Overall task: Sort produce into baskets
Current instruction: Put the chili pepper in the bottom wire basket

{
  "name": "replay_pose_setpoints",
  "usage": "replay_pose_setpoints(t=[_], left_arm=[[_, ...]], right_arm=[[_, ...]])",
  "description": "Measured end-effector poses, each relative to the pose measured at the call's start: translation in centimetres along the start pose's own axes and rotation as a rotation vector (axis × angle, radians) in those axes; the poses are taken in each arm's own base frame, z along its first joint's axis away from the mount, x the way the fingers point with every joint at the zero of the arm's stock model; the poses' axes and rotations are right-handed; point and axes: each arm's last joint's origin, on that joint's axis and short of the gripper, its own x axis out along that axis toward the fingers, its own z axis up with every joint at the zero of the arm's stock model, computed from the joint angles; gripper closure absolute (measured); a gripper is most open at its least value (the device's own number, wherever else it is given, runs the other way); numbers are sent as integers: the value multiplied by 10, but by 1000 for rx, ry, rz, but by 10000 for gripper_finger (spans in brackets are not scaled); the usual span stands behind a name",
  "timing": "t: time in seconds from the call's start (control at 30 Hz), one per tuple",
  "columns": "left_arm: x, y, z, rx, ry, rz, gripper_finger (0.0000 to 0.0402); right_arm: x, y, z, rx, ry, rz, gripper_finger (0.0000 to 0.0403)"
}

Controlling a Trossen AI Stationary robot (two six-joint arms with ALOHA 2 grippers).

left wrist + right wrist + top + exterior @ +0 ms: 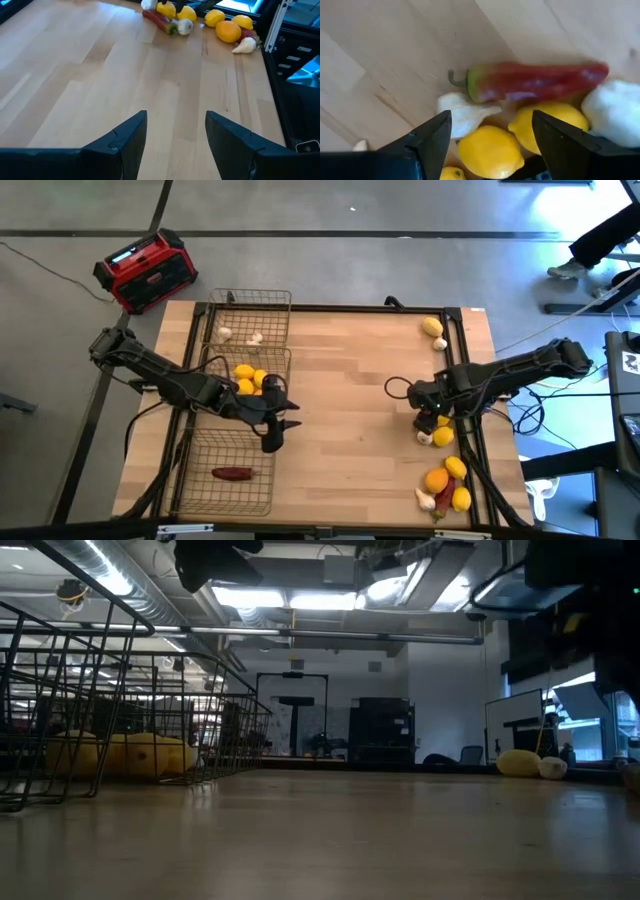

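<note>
Baskets of thin wire mesh stand in a row along one side of the pale wooden table (pixel 340 390), on the left arm's side: the far wire basket (pixel 252 316) holds whitish garlic bulbs (pixel 255 338), the middle wire basket (pixel 226 368) holds yellow lemons (pixel 245 374) and an orange round citrus, and the near wire basket (pixel 232 470) holds one long red chili pepper (pixel 232 473). Beside the middle basket, over bare wood, hangs the left gripper (pixel 176 135), its dark fingers apart with nothing between them.

On the opposite side of the table from the baskets, the right gripper (pixel 490 137) hovers low over a loose cluster of produce, its fingers apart and empty. Under it lie a second red chili pepper (pixel 535 80), a garlic bulb and several lemons. Nearer along that edge sits another heap of lemons, citrus and garlic (pixel 447 480); a lone lemon and garlic bulb (pixel 433 330) lie at the far corner. A red-and-black box (pixel 146 270) sits on the floor beyond the far basket.
</note>
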Motion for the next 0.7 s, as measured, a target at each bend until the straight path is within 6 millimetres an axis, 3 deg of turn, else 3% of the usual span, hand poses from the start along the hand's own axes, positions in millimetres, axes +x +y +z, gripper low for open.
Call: replay_pose_setpoints(t=[0.3, 0.7], left_arm=[[0, 0, 1, 4, -8, -2, 204], [0, -1, 1, 2, -16, -1, 204]], right_arm=[[28, -1, 2, 42, 35, -7, 130], [39, 20, 23, -100, -111, 89, 130]])
